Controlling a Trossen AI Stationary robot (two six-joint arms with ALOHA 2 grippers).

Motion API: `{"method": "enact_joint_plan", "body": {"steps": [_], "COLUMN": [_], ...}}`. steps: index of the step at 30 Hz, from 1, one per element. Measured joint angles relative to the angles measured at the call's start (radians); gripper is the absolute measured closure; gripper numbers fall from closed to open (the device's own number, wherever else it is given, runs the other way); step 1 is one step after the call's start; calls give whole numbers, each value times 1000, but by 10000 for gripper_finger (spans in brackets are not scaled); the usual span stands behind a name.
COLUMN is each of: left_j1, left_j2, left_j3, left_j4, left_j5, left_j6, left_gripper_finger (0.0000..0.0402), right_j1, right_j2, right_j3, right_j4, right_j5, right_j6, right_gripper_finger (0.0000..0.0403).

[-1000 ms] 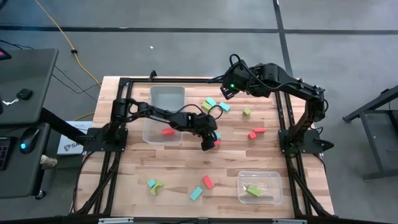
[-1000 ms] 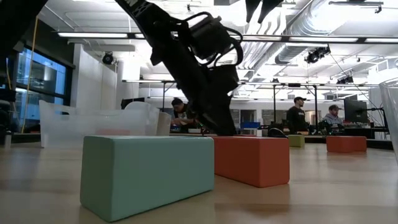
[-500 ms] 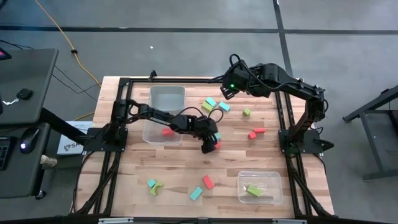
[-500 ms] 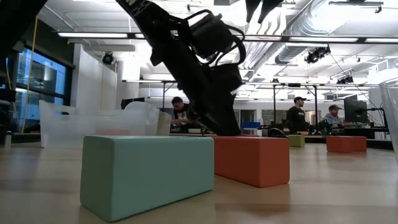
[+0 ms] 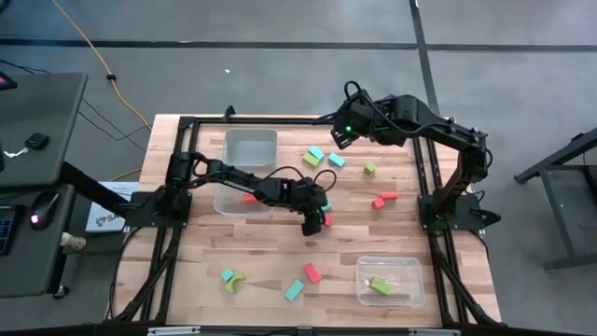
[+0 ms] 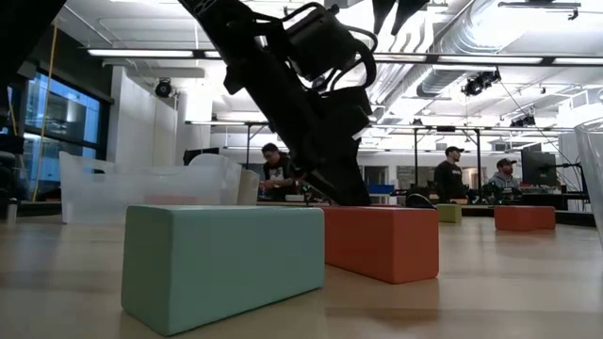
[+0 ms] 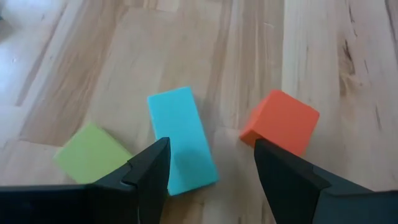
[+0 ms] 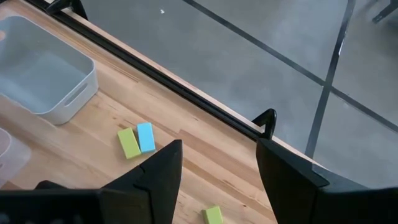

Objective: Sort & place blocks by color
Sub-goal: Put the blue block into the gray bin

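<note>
My left gripper (image 5: 313, 224) (image 7: 211, 163) hangs open over the middle of the table, fingers pointing down. Just beyond its fingertips lie a cyan block (image 7: 181, 140), a red-orange cube (image 7: 280, 121) (image 5: 327, 219) and a green block (image 7: 92, 151), all flat on the wood. The cyan block sits by one finger and the cube just past the other. My right gripper (image 5: 338, 138) (image 8: 217, 163) waits open, raised above the table's far side. More blocks lie scattered: cyan (image 5: 316, 152), green (image 5: 370, 169), red (image 5: 389, 196), a green arch (image 5: 236, 280).
A grey bin (image 5: 250, 145) stands at the far left; the bin next to it (image 5: 224, 201) holds a red block (image 5: 250, 197). A third bin (image 5: 410, 280) near the right front holds a green block (image 5: 381, 287). Black frame rails edge the table. People sit in the room behind.
My left gripper has crept a little toward the table's near edge and the red-orange cube, staying open. The blocks have not moved.
</note>
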Motion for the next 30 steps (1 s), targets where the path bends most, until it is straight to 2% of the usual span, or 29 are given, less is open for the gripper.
{"method": "enact_joint_plan", "body": {"steps": [6,10,30], "left_j1": [19,31,50], "left_j2": [6,20,25], "left_j3": [0,0,0], "left_j4": [22,28,68], "left_j5": [-1,40,23], "left_j6": [7,-18,-39], "left_gripper_finger": [190,190,190], "right_j1": [0,0,0], "right_j2": [0,0,0], "right_j3": [0,0,0], "right_j4": [0,0,0], "right_j5": [-1,-2,-6], "right_j6": [1,1,1], "right_gripper_finger": [205,205,205]}}
